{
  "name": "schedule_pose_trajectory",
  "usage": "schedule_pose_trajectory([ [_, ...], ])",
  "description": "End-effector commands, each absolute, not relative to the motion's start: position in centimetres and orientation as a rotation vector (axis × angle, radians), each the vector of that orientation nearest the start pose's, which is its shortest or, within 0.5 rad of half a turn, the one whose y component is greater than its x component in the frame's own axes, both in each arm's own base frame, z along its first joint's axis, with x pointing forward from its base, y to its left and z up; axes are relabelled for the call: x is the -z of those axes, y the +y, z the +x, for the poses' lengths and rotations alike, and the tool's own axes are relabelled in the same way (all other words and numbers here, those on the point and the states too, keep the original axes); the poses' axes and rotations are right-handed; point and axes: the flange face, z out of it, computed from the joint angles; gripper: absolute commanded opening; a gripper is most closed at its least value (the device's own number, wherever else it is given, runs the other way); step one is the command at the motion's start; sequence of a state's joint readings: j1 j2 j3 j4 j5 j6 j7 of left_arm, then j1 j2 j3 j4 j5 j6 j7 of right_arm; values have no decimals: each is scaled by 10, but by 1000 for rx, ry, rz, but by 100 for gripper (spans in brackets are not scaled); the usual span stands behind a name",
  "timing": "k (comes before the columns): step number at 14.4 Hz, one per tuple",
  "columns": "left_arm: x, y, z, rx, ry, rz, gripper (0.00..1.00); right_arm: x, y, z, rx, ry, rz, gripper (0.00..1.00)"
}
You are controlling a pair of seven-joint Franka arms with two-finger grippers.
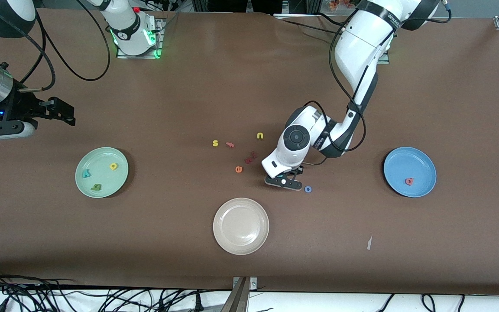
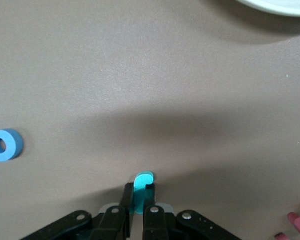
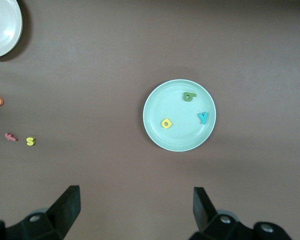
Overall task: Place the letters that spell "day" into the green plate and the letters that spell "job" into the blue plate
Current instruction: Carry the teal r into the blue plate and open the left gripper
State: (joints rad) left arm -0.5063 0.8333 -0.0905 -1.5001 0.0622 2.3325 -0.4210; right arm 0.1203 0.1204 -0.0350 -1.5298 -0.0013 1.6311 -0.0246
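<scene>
Brown tabletop, and the left gripper (image 2: 138, 209) has its fingers (image 2: 152, 216) pinched on the teal j (image 2: 142, 186) beside the blue o (image 1: 308, 189) — "day" already sits in the green plate (image 1: 85, 187). Next move looks like lifting the j to the blue plate (image 1: 422, 160), where the red letter (image 1: 409, 181) lies — right gripper (image 3: 136, 206) waits wide open and empty over the green plate.

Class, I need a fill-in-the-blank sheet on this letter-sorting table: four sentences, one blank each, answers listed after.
1. The green plate holds ____ letters.
2. The left gripper has its jaws shut on the teal ____ -shaped letter.
3. The blue ring o lies on the ____, beside that gripper.
4. The blue plate holds one ____ letter.

Answers: three; hook; table; salmon-red
</scene>
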Motion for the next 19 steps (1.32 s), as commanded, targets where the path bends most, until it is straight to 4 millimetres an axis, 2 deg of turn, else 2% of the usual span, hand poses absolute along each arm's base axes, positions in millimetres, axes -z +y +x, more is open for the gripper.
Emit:
schedule_pose_trajectory([
  [1,-151,-400,595,-13,297,-3150,0,-583,53,592,-33,-173,-3148,100],
  [4,-164,-398,599,0,284,-3155,0,-583,53,592,-36,-170,-3149,100],
  [7,-189,-383,609,-18,246,-3150,0,-583,53,592,-36,-170,-3149,100],
  [10,-220,-348,621,-103,183,-3113,0,-583,54,592,-36,-173,-3148,100],
  [11,-223,-336,623,-144,184,-3091,0,-583,54,592,-36,-173,-3148,100],
  [14,-235,-280,635,-262,263,-3048,0,-583,54,592,-33,-173,-3148,100],
  [19,-249,-166,652,-309,429,-2975,0,-583,59,592,-35,-185,-3147,100],
])
